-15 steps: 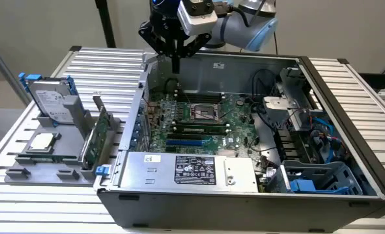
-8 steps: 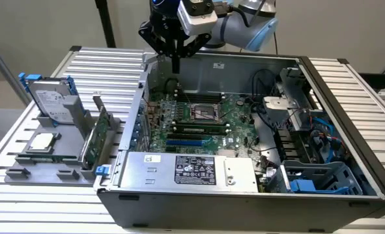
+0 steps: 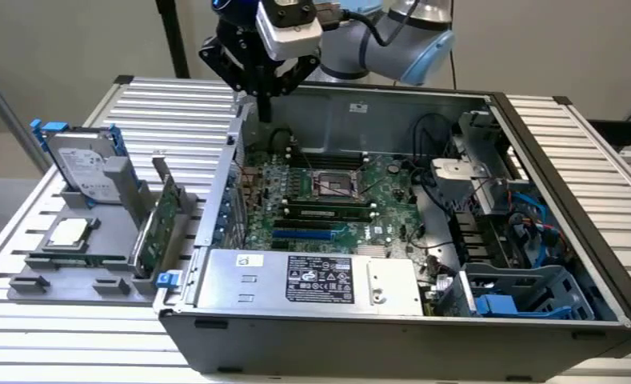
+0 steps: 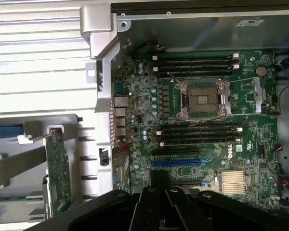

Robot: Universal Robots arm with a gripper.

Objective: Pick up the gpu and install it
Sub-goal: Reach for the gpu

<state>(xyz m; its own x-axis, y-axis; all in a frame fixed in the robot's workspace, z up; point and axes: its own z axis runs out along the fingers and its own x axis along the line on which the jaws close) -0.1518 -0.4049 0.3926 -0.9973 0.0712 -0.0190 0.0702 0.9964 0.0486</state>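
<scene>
The gpu [image 3: 165, 214] is a thin green card standing on edge in a grey holder [image 3: 81, 282], just outside the open computer case on the exterior view's left. In the wrist view the gpu [image 4: 58, 175] is a narrow green strip beside the case wall. My gripper [image 3: 261, 110] hangs above the case's rear corner, over the motherboard [image 3: 326, 192], well clear of the card. Its black fingers [image 4: 149, 209] are shut with nothing between them. A blue expansion slot [image 4: 178, 162] lies bare on the board.
A silver hard drive with blue rails [image 3: 81, 164] and a processor chip [image 3: 68, 232] sit in the same holder. A power supply [image 3: 309, 280] fills the case's near side. Cables and a blue drive cage [image 3: 518, 292] crowd the exterior view's right.
</scene>
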